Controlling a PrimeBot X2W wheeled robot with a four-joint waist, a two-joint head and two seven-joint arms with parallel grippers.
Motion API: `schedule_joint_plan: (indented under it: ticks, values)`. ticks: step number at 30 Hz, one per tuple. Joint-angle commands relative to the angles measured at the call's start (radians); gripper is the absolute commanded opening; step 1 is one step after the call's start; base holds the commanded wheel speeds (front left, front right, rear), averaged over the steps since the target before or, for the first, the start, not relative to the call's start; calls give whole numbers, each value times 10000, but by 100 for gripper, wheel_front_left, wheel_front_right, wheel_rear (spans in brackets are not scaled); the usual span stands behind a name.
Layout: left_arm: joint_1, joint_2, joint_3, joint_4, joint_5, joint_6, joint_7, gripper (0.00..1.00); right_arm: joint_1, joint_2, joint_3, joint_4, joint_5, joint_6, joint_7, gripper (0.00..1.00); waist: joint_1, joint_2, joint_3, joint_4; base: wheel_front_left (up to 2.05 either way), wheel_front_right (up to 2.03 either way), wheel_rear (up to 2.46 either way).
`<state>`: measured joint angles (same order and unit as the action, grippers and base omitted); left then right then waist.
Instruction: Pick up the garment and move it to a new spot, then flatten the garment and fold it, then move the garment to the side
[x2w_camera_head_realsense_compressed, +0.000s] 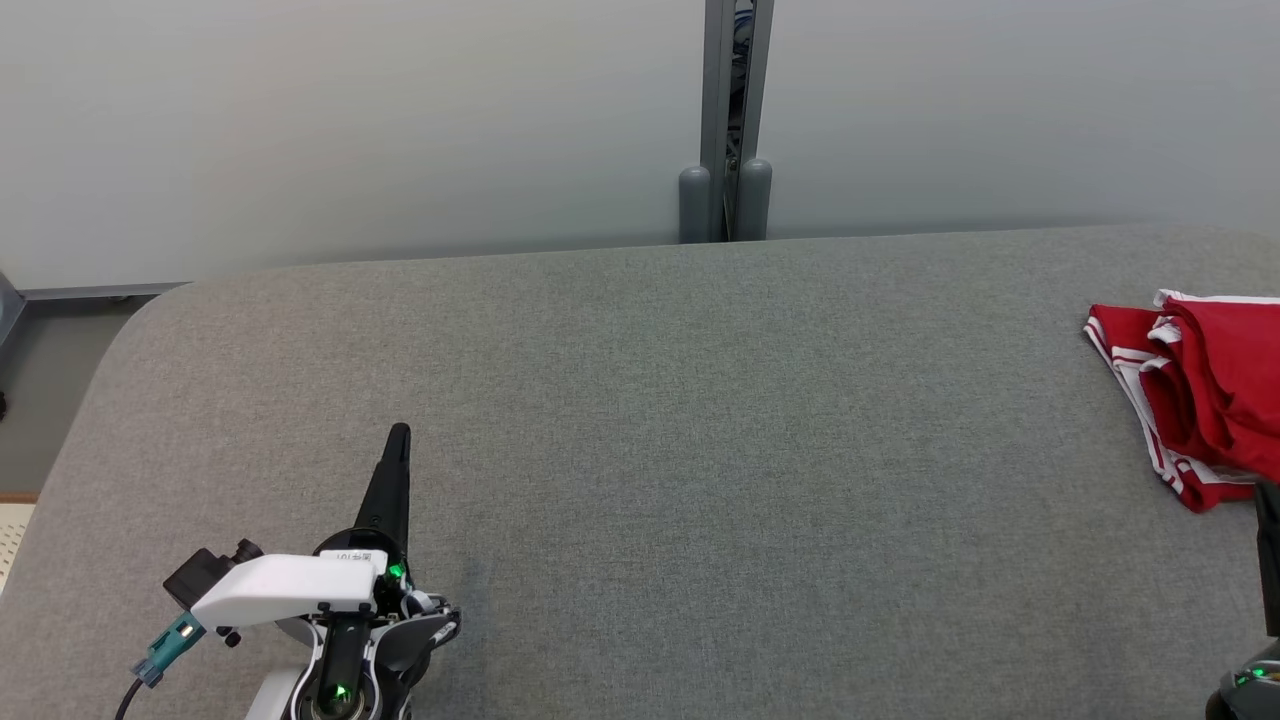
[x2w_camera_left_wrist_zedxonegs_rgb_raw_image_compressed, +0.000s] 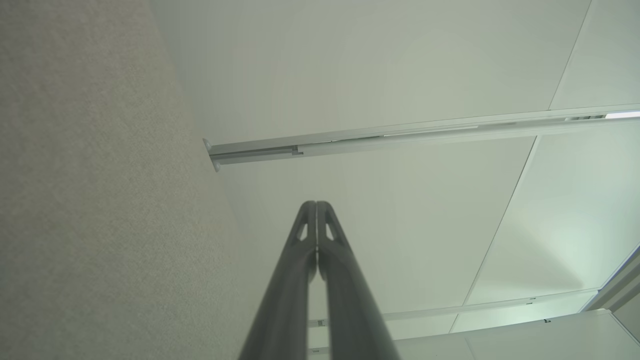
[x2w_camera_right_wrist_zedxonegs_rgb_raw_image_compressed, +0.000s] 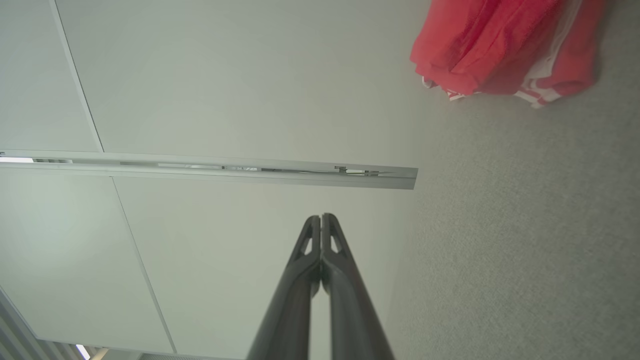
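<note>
Head view shows garment (x2w_camera_head_realsense_compressed: 1205, 395) on grey surface (x2w_camera_head_realsense_compressed: 640, 450), well right of post (x2w_camera_head_realsense_compressed: 727, 120).

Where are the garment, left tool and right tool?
garment (x2w_camera_head_realsense_compressed: 1200, 395), head view, middle of the red fabric.
left tool (x2w_camera_left_wrist_zedxonegs_rgb_raw_image_compressed: 316, 205), left wrist view, where the shut fingertips meet.
right tool (x2w_camera_right_wrist_zedxonegs_rgb_raw_image_compressed: 320, 217), right wrist view, where the shut fingertips meet.

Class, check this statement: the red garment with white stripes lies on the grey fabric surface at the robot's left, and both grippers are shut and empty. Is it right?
Wrong side. The head view shows the red garment with white stripes at the robot's right, on the grey fabric surface. The left gripper and right gripper are indeed shut and empty.
</note>
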<state>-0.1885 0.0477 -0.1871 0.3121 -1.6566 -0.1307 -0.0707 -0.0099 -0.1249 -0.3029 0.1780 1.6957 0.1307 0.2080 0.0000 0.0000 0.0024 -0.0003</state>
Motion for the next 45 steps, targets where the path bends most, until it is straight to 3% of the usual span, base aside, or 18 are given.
schedule_joint_plan:
  ticks: [1, 45]
  values:
    - [-79, 49, 22, 5, -28, -32, 28, 0, -47, -11, -26, 28, -71, 0, 67, 0, 0, 0, 0, 0, 0, 0, 0]
    - [-81, 49, 1, 0, -44, -32, 7, 0, -133, 129, -242, 51, -241, 0, 236, 0, 0, 0, -1, 0, 0, 0, 0]
